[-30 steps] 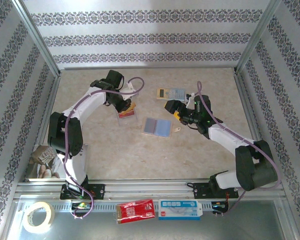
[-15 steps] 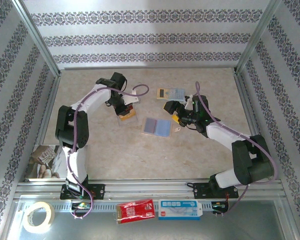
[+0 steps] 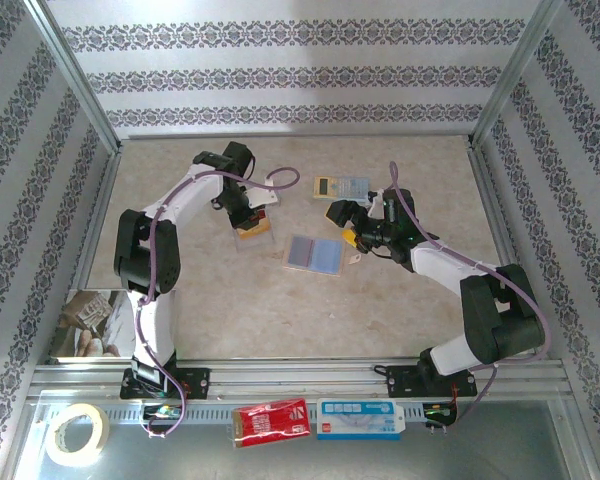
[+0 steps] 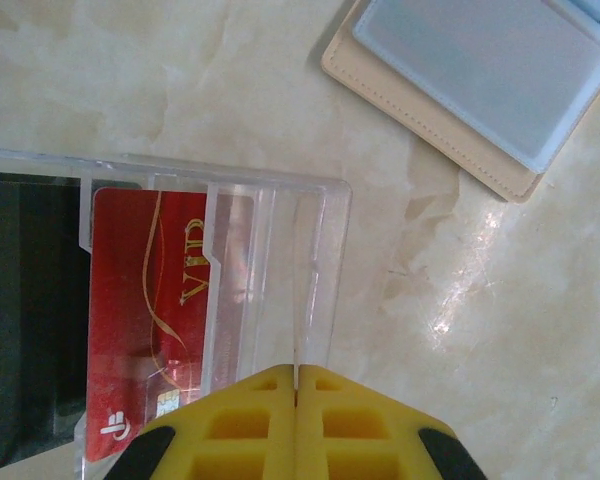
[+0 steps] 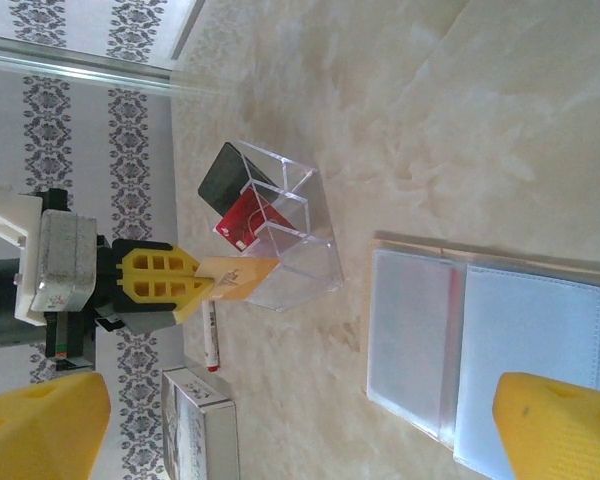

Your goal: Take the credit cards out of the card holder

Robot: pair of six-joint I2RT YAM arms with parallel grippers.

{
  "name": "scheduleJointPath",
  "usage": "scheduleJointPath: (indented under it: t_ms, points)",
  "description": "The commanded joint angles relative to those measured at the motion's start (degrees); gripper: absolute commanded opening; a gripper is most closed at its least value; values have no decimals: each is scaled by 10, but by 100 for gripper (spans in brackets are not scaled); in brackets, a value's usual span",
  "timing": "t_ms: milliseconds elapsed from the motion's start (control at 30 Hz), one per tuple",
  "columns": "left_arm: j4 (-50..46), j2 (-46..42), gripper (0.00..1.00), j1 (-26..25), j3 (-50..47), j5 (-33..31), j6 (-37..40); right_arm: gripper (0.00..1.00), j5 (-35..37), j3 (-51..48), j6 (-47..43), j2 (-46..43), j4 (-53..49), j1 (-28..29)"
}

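At tabletop point(image 3: 280, 310) centre, the card holder point(image 3: 313, 254) lies open, blue-grey inside up — right gripper point(image 3: 346, 225) spread wide just beside it. Left gripper point(image 5: 195, 282) pinches the gold-tan card point(image 5: 250, 272) over a clear compartment box point(image 5: 300, 265) — the red card point(image 4: 145, 300) stands inside.

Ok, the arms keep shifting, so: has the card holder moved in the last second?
No. The card holder lies at the same spot, just on the near side of the yellow-and-blue device, with the same gap.
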Motion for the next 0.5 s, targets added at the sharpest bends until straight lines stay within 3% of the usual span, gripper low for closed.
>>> scheduleJointPath:
  t_ms: [0,467]
  points:
    - [-50,5,0,5,31,14,25,98,-11,19,3,9,9,-4]
    - [-41,32,0,5,40,-30,44,98,-18,19,-5,7,1,-2]
